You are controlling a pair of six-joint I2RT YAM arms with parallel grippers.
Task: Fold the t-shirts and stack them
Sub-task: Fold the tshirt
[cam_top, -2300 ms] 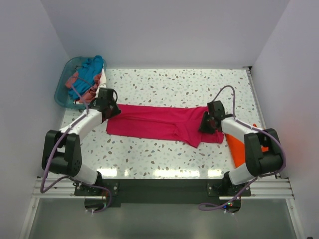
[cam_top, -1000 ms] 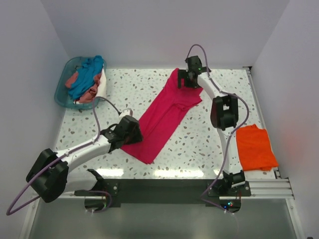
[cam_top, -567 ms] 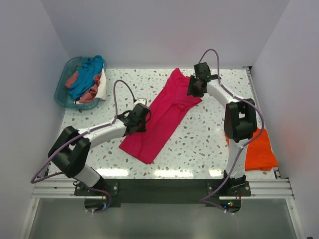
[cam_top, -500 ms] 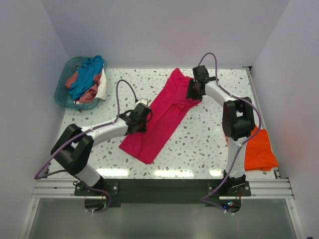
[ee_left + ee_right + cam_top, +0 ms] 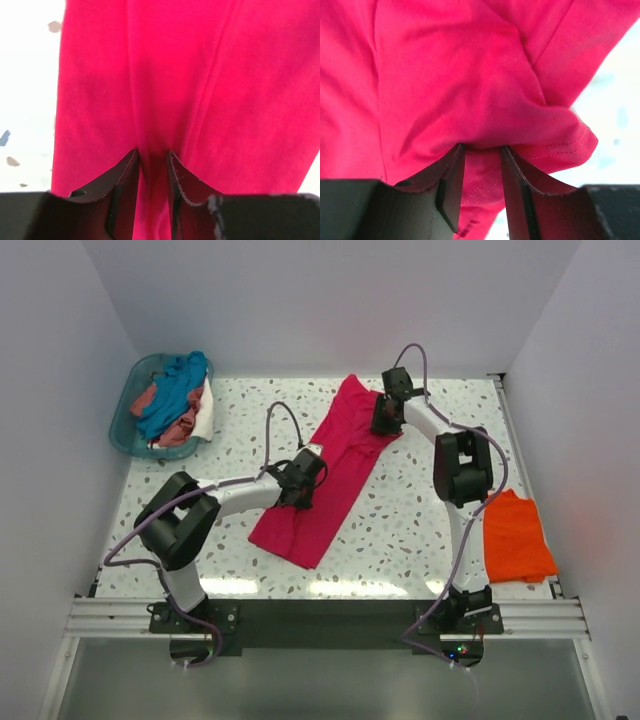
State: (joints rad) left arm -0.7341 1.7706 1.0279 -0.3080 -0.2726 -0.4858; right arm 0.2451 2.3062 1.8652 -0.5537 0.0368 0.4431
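left gripper (image 5: 152,165): clamped on a pinched fold of magenta t-shirt (image 5: 330,475), near its lower half
right gripper (image 5: 482,160): clamped on bunched sleeve hem, far end
magenta t-shirt: lying diagonally mid-table
orange t-shirt (image 5: 517,537): folded, right edge

— What do you count on the table?
— You have one magenta t-shirt (image 5: 330,475) centre frame, one orange t-shirt (image 5: 517,538) lower right, one basin (image 5: 128,410) upper left, two arms.

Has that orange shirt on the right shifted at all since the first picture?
Cannot tell; the orange shirt seems unmoved by the table's right edge, but arms hid it earlier.
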